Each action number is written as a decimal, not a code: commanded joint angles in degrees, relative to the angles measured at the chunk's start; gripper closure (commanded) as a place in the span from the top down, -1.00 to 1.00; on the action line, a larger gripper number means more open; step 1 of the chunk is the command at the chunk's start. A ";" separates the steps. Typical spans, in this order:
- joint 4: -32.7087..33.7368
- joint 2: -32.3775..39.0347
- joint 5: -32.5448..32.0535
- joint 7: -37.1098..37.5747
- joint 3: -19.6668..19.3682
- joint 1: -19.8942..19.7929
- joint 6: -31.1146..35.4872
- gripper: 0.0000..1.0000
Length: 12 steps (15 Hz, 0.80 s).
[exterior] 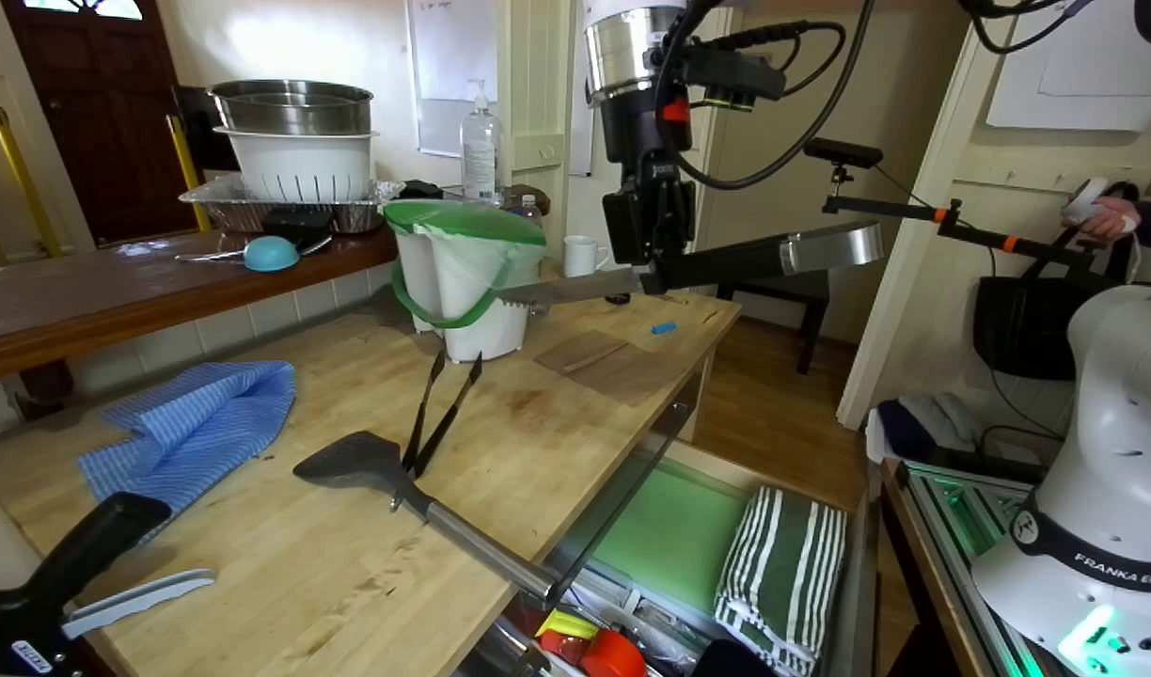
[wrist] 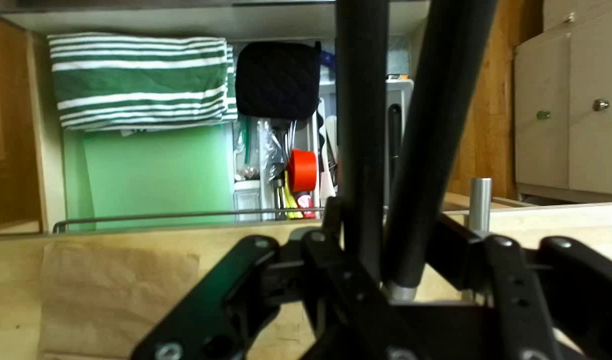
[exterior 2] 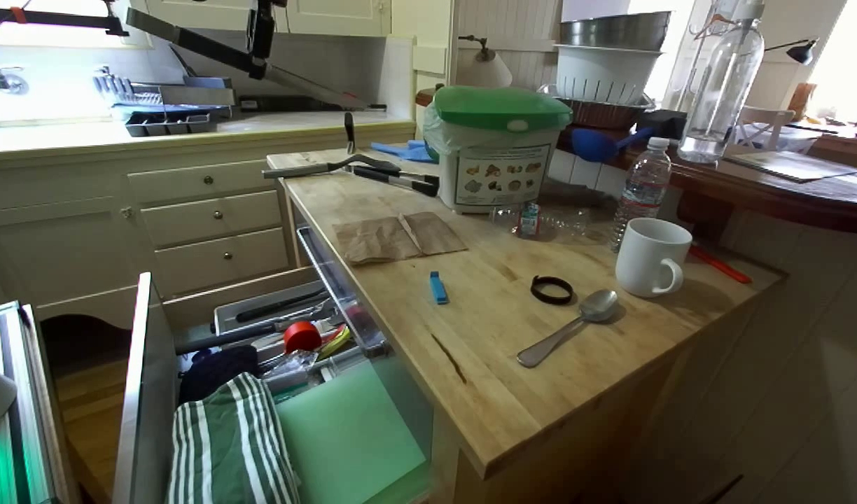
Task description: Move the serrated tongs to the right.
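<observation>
The serrated tongs (exterior: 733,265) have two long dark arms, a steel band at the joined end and scalloped steel tips. They hang in the air nearly level, high over the counter, and show in both exterior views (exterior 2: 203,49). My gripper (exterior: 653,270) points down and is shut on them near mid-length; it also shows from the side (exterior 2: 258,66). In the wrist view, both black arms (wrist: 363,125) pass between the fingers (wrist: 386,227), which press on their outer sides. The serrated tips are out of the wrist view.
On the counter (exterior: 528,451) lie a black spatula (exterior: 359,461), plain black V-shaped tongs (exterior: 449,418), a blue cloth (exterior: 204,418) and a black-handled tool (exterior: 77,555). A green-lidded bin (exterior: 463,244) stands behind. An open drawer (exterior 2: 138,392) projects from the front.
</observation>
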 commanded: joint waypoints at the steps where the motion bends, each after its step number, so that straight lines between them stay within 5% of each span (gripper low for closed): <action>1: -7.11 -4.97 8.24 1.41 -1.93 -2.76 -2.04 -0.72; 7: -16.44 -10.34 12.48 5.94 -5.85 -7.59 0.96 -0.72; 12: -15.26 -8.36 11.19 3.50 -7.05 -9.54 -0.73 -0.72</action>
